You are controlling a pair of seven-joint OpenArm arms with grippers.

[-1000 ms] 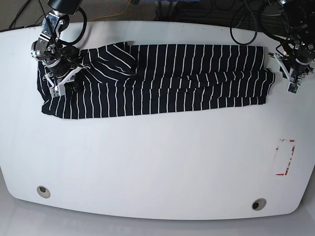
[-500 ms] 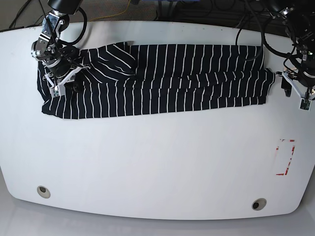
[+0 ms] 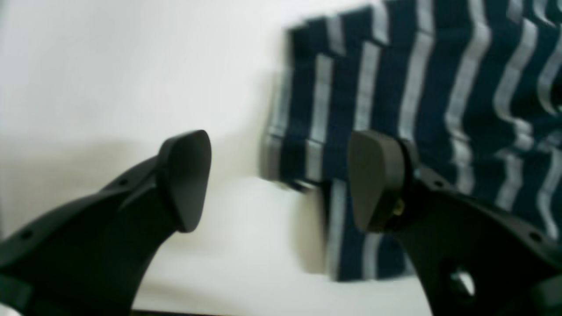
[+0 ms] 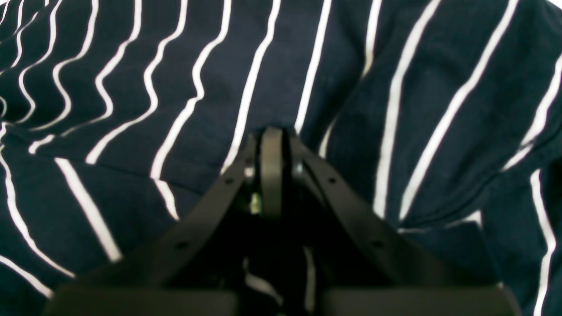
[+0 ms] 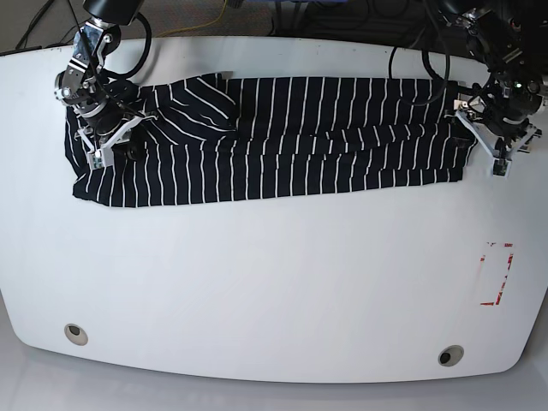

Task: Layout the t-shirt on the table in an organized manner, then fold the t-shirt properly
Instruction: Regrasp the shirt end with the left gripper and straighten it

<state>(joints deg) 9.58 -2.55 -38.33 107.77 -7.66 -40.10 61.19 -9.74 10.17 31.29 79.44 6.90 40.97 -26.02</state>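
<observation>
The t-shirt [image 5: 274, 141] lies as a long band across the far half of the table [image 5: 274, 282], running nearly from one side to the other, with a bunched hump near the end at the base view's left and a squarer edge at the other end. It looks already doubled along its length, so the step in hand reads as a lengthwise fold being tidied, or the next fold being set up. The right gripper [image 5: 107, 141] sits on the bunched end; its wrist view shows the 2 jaws pressed together, with striped cloth all around and beneath them, apparently pinching a ridge of fabric, though the pinch itself is hidden. The left gripper [image 5: 488, 145] hovers at the opposite end, its jaws standing wide apart with nothing between them; in its wrist view one fingertip [image 3: 186, 177] is over bare table and the other over the hem corner. The next move likely calls for the left gripper to settle over that corner and close on both layers. Away from the shirt, a red-marked rectangle [image 5: 497, 274] and 2 grommets [image 5: 75, 333] lie on the near part of the table.
</observation>
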